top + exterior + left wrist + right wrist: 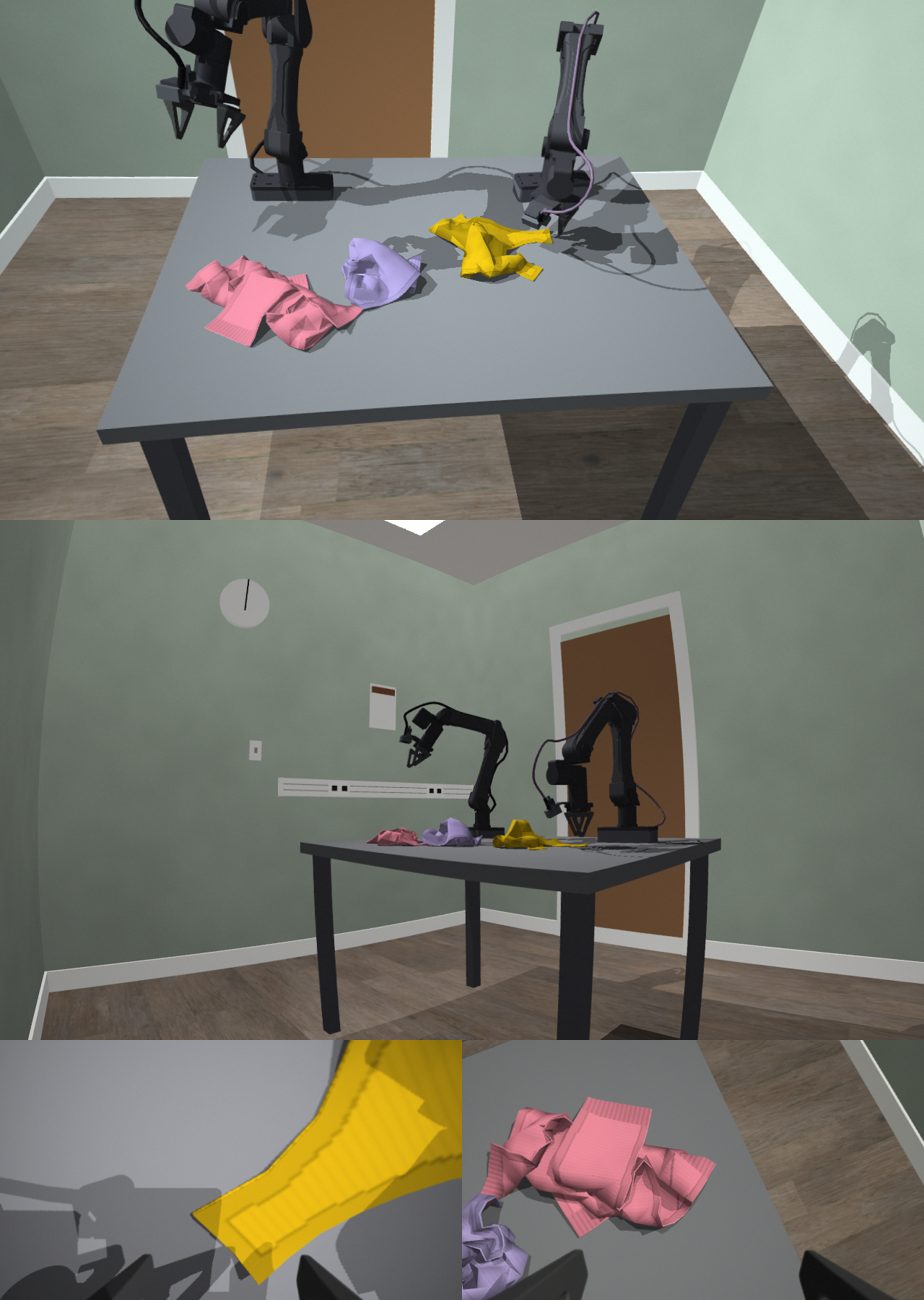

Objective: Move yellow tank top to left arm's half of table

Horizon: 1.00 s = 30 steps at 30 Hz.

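The yellow tank top (478,248) (520,835) (325,1177) lies crumpled on the table (517,349), apart from the other pieces. Most of it is on the left arm's side; its inner end is near the middle. One strip points toward the left arm's gripper. My left gripper (561,231) (579,834) (226,1267) is partly open and empty, low over the table. In the left wrist view the strip's end shows between its fingertips, not gripped. My right gripper (201,142) (413,763) (693,1262) is wide open and empty, high over the other side.
A purple piece (381,274) (450,833) (509,1264) lies between the yellow top and a pink piece (258,297) (395,836) (599,1148). The purple and pink pieces meet at one corner. Both lie on the right arm's side. Nothing hangs over the edges.
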### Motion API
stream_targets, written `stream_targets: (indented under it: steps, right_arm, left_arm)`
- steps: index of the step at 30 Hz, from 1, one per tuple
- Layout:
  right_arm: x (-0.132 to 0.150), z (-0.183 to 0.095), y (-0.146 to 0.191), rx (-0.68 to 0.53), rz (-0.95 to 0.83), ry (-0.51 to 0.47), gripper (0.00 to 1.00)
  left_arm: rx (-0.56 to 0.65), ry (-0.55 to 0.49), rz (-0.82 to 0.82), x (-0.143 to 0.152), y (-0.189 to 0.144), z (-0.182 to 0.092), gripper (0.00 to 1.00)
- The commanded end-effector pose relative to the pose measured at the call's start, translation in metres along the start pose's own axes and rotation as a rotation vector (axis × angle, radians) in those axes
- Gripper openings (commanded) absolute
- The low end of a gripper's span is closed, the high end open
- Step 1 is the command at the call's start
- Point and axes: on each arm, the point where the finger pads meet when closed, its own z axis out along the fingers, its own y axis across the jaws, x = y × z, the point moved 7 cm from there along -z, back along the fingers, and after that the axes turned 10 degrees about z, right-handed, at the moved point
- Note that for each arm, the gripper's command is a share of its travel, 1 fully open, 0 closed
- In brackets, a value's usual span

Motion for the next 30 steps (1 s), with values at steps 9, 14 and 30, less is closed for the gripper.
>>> stream_targets:
  steps: [9, 14, 30]
  right_arm:
    - [-0.005, -0.012, -0.001, 0.001, 0.002, -0.039, 0.92]
    - [-0.005, -0.012, -0.001, 0.001, 0.002, -0.039, 0.92]
    - [-0.005, -0.012, -0.001, 0.001, 0.002, -0.039, 0.92]
  left_arm:
    - [-0.005, -0.025, 0.000, -0.002, 0.004, 0.021, 0.60]
    - [-0.030, -0.058, 0.008, -0.011, 0.009, 0.017, 0.60]
    - [-0.021, -0.046, 0.000, -0.004, 0.005, 0.026, 0.60]
